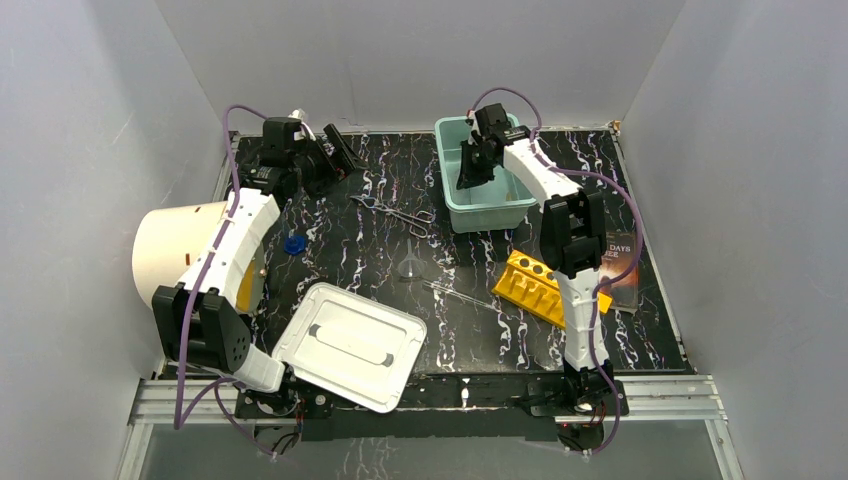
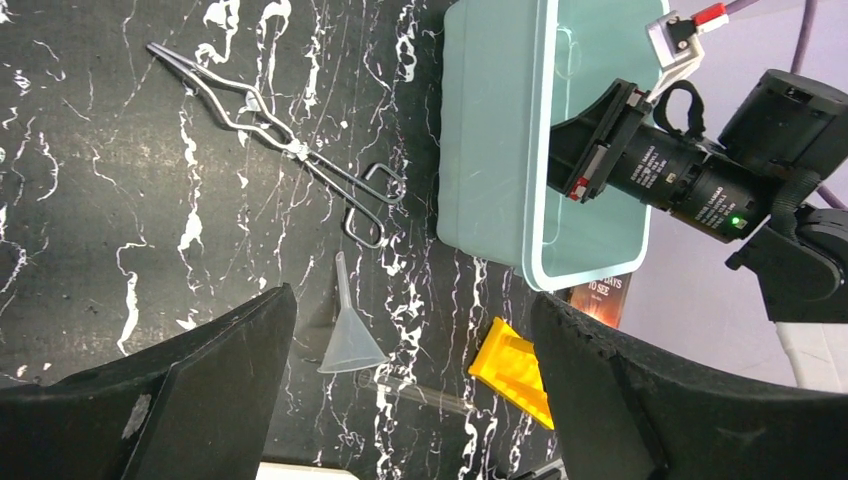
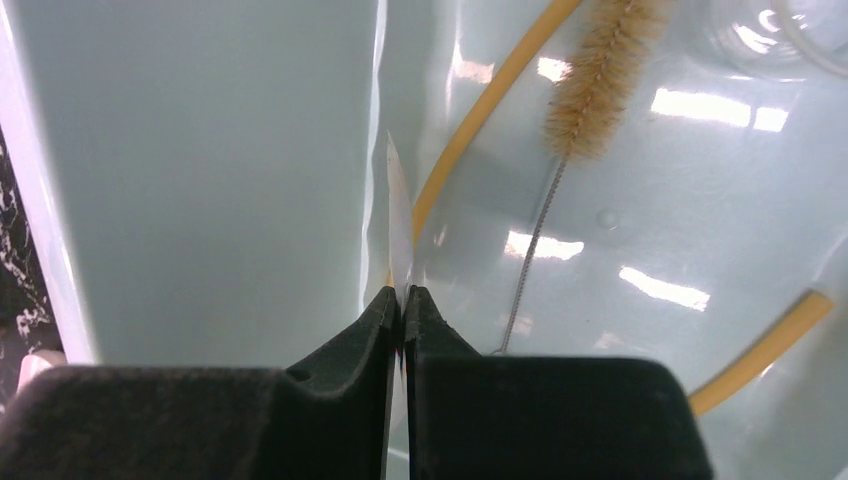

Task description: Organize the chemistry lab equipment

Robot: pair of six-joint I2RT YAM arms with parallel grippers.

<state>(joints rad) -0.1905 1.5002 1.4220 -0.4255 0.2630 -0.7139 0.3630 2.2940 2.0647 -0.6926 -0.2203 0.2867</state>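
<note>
My right gripper point(image 1: 468, 175) is down inside the teal bin point(image 1: 447, 200). In the right wrist view it point(image 3: 402, 292) is shut on a thin white bag point(image 3: 400, 200) seen edge-on. A tan rubber tube point(image 3: 490, 100), a tan bristle brush point(image 3: 605, 75) and a clear beaker point(image 3: 770, 30) lie in the bin. My left gripper point(image 1: 335, 155) is open and empty at the back left; in its wrist view it point(image 2: 412, 300) hangs above the mat. On the mat lie metal tongs point(image 1: 395, 212), a clear funnel point(image 1: 410, 265), a thin glass rod point(image 1: 460, 295), a yellow rack point(image 1: 540, 287) and a blue cap point(image 1: 293, 243).
A white bin lid point(image 1: 350, 345) lies at the front left. A big white drum point(image 1: 190, 255) stands at the left edge under my left arm. A dark book point(image 1: 620, 270) lies right of the rack. White walls close in on three sides.
</note>
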